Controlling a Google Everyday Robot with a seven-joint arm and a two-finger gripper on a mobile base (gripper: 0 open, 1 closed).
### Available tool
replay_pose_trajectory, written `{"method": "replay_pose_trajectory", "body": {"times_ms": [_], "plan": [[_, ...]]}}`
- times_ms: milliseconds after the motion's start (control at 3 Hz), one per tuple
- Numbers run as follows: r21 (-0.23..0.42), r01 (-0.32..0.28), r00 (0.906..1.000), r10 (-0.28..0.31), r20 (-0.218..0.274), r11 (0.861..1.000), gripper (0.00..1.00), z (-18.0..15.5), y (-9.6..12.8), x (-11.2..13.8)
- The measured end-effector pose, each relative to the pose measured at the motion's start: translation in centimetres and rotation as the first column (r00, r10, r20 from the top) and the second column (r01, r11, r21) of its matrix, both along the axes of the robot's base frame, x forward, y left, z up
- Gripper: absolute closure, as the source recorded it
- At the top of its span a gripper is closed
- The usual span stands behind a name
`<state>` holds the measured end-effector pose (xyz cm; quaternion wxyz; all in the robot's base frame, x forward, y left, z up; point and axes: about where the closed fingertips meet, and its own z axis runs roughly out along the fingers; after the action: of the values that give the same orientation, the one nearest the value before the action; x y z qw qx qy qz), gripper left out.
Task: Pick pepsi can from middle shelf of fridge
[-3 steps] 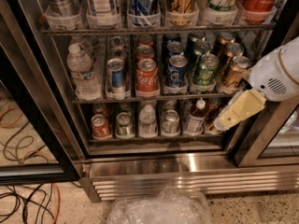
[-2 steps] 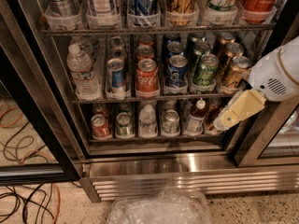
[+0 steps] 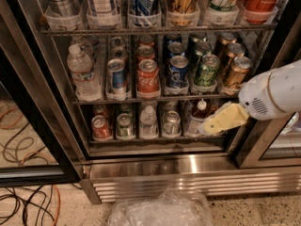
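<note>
The fridge [image 3: 188,171] stands open in front of me. The middle shelf [image 3: 155,98] holds short cans in lane trays. The dark blue pepsi can [image 3: 178,71] stands at the front of its lane, between a red Coca-Cola can [image 3: 148,77] on its left and a green can [image 3: 206,70] on its right. More blue cans stand behind it. My gripper [image 3: 212,124], cream-coloured on a white arm, is at the right, below the middle shelf. It points left at the bottom shelf's right end and is to the lower right of the pepsi can, apart from it.
A silver-and-blue can [image 3: 116,77] and a water bottle [image 3: 82,74] stand left of the Coca-Cola can, and a brown can [image 3: 235,72] stands at the right. Tall cans line the top rack [image 3: 155,30]. A black door frame [image 3: 256,145], a plastic bag [image 3: 160,210] and floor cables [image 3: 23,206] are nearby.
My gripper and arm have moved a little down and to the left. The cans have not moved.
</note>
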<state>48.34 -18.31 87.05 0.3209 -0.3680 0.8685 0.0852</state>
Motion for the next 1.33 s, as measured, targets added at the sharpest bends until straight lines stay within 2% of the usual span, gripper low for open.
{"method": "replay_pose_trajectory", "body": {"times_ms": [333,667,1000,1333], "plan": [[0.049,0.063,0.9959,-0.066,0.062,0.997,0.0,-1.5,1.9,0.7],[0.089,0.089,0.9815,-0.102,0.162,0.992,0.0,-1.4,4.3,3.3],[0.109,0.112,0.9619,-0.136,0.237,0.988,0.0,0.3,4.0,4.8],[0.109,0.112,0.9619,-0.136,0.237,0.988,0.0,0.3,4.0,4.8]]}}
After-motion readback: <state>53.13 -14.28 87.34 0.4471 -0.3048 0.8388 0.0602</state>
